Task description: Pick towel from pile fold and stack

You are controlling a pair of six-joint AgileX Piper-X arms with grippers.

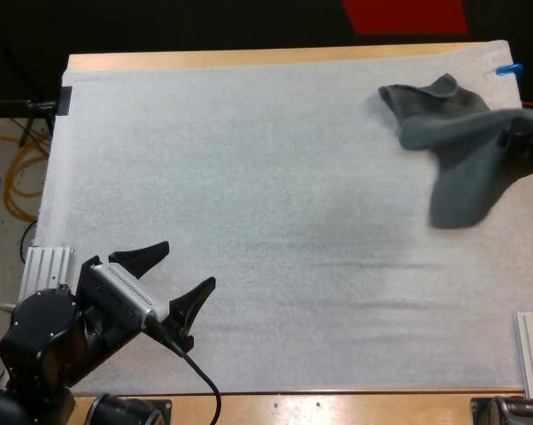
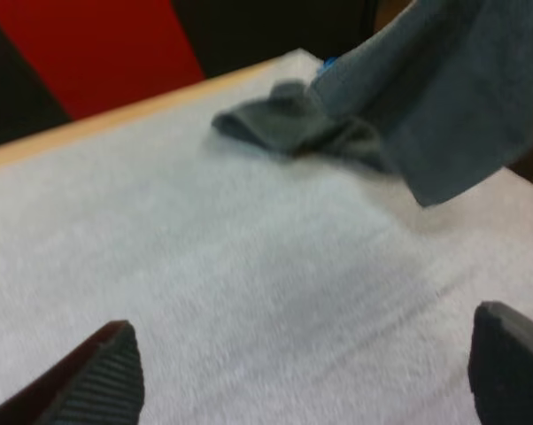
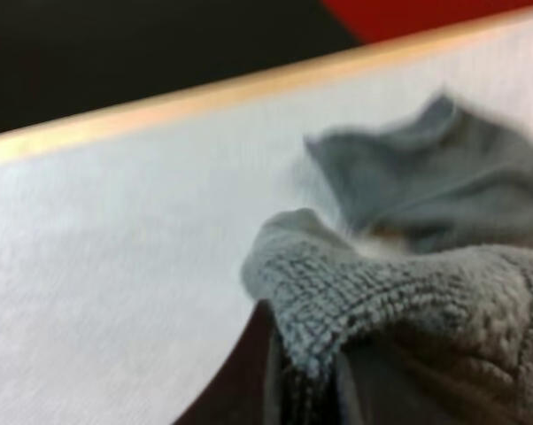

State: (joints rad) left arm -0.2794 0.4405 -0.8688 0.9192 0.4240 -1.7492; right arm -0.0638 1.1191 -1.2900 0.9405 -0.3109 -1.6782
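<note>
— Where is the towel?
— The lifted towel (image 1: 466,181) hangs at the upper right of the high view. It is clamped in the right hand (image 1: 517,135), and its lower end hangs loose over the white mat (image 1: 275,204).
— Anything beside it?
— Some crumpled towel cloth (image 1: 426,104) lies on the mat just behind it, near the table's (image 1: 249,58) far edge. I cannot tell whether the two touch or are one cloth.
— And the left hand (image 1: 185,268)?
— It is at the lower left, over bare mat. Its fingers (image 2: 98,381) are wide apart and hold nothing, well apart from the towel.
</note>
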